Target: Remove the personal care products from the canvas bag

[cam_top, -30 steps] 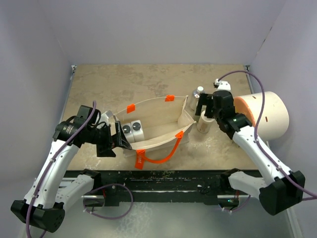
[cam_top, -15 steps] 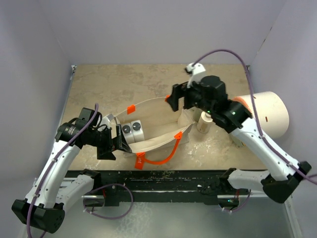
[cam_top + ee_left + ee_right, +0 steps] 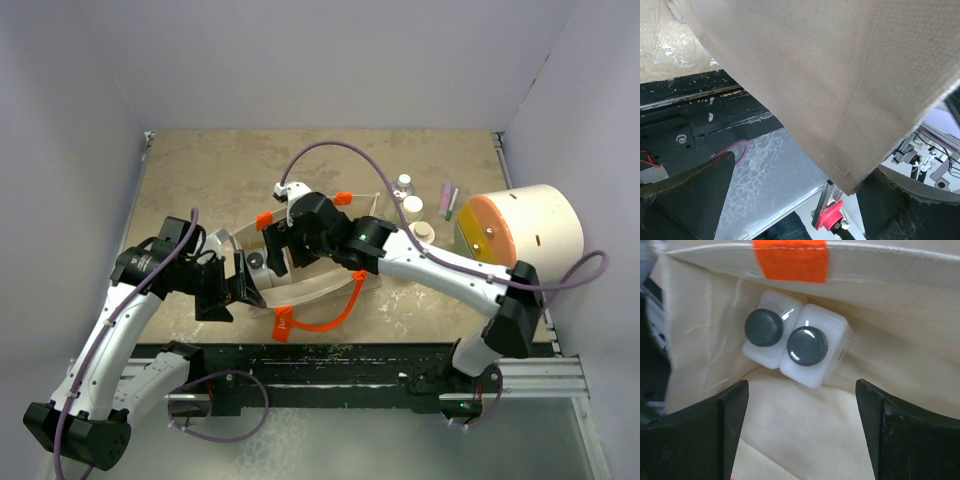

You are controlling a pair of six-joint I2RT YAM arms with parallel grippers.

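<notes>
Right arm had swung left from its spot by the cylinder a second earlier; right gripper (image 3: 276, 248) now hung over the left end of the canvas bag (image 3: 312, 288). Its jaws stood wide apart. In the wrist view, both fingers (image 3: 715, 430) framed the two white bottles (image 3: 790, 340) with dark grey caps. These stood upright, touching side by side, in the bag's end corner just below an orange tab (image 3: 790, 260).

Left arm had barely moved. Left gripper (image 3: 240, 282) sat at the bag's left end with its jaws spread wide too. A fold of canvas lay between them, and no pinch showed in the wrist view.

The bag lay open on the tabletop (image 3: 220, 180), its orange handle (image 3: 325, 322) trailing toward the near edge.

Three bottles stood outside, right of the bag: the clear bottle (image 3: 404, 184) with white cap, then two beige-green bottles (image 3: 412, 208) in a short row. The cream cylinder (image 3: 525, 230) lay on its side near them.
</notes>
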